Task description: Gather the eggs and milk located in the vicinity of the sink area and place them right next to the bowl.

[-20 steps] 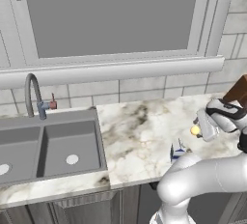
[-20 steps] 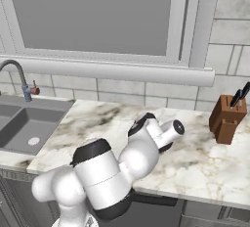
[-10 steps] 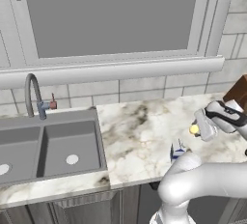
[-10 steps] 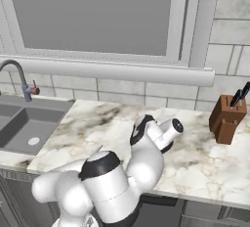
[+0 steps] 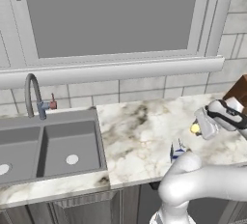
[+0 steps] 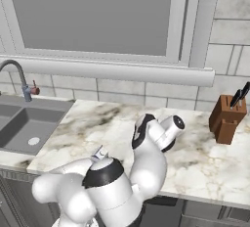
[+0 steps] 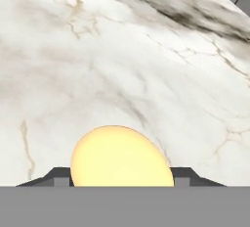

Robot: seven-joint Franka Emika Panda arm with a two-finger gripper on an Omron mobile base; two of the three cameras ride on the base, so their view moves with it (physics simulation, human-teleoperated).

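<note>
Hand view puts the egg [image 7: 122, 156] squarely between the fingertips [image 7: 54, 176] above the marble counter [image 7: 122, 50], its long axis lying across them (right of the sink [image 5: 48, 146]); gripper [image 7: 122, 179] probably pinching it, contact unclear.

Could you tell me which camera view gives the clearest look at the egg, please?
The hand view: the egg is large and close there, between the two dark fingers, with marble counter behind. The left base view shows it as a small yellow spot beside the gripper. In the right base view the arm hides it.
</note>
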